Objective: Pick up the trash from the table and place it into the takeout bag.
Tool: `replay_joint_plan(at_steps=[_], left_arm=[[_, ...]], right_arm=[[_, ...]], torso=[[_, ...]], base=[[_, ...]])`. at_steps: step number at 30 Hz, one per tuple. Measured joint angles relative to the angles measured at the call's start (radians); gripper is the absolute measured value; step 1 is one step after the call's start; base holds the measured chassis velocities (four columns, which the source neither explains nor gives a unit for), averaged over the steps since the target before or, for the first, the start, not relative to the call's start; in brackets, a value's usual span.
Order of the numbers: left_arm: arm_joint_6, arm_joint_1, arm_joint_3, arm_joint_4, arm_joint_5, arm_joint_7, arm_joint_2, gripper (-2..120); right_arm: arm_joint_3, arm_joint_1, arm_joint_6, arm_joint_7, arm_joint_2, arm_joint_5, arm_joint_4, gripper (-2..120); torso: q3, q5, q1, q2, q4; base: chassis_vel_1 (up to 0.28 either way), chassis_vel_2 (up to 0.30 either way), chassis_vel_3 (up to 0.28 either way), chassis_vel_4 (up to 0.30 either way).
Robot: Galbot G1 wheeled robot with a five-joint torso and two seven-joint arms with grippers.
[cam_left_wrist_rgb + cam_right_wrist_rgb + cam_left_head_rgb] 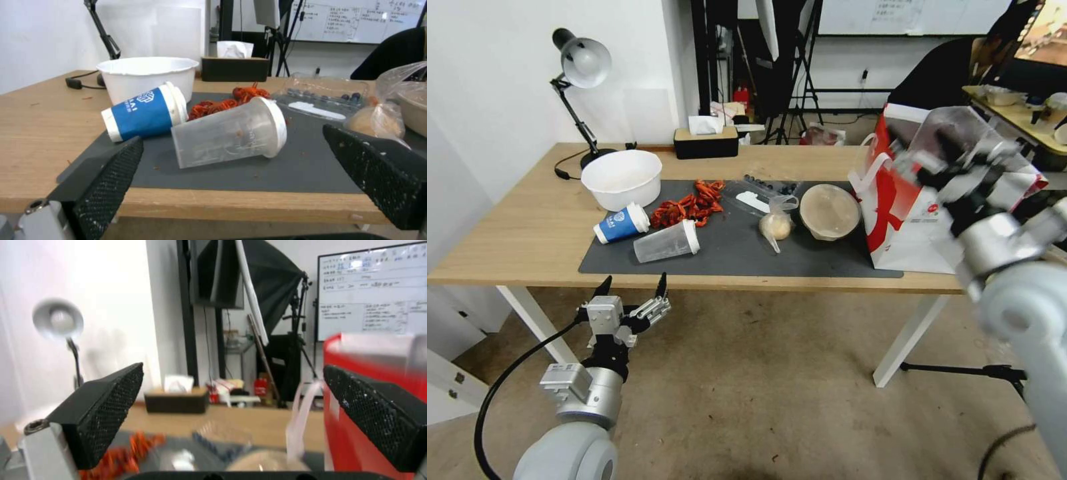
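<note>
Our left gripper (632,285) waits released near the clear cup (666,242); our right gripper (231,413), spread empty, hangs beside the takeout bag (907,220).

My left gripper (632,288): black mesh-textured pads | mat (727,257): dark grey | table (527,227): light wood | cup (620,223): blue, white lid | shells (690,207): red-orange | takeout bag (907,220): white, red panels | bowl (622,179): white

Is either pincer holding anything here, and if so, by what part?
Nothing is held. The left pincer is open above the table edge; the right pincer is open beside the takeout bag.
</note>
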Motion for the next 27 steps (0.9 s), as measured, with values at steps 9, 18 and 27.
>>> replay_joint_plan(at_steps=[9, 18, 27], left_arm=[[-0.011, 0.000, -0.001, 0.009, -0.001, 0.000, 0.004, 100], [-0.013, -0.005, 0.003, 0.017, -0.001, 0.000, 0.004, 100], [-0.018, -0.003, 0.002, 0.018, -0.001, 0.001, 0.005, 100]], right_arm=[[-0.068, -0.206, 0.171, 0.118, 0.080, -0.329, -0.065, 100], [-0.110, -0.304, 0.293, 0.164, 0.138, -0.392, -0.147, 100], [-0.126, -0.296, 0.298, 0.181, 0.152, -0.384, -0.152, 100]], torso=[[0.000, 0.0001, 0.000, 0.000, 0.0000], [0.000, 0.0001, 0.000, 0.000, 0.0000], [0.000, -0.0001, 0.000, 0.000, 0.0001]], base=[[0.000, 0.000, 0.000, 0.000], [0.000, 0.000, 0.000, 0.000], [0.000, 0.000, 0.000, 0.000]])
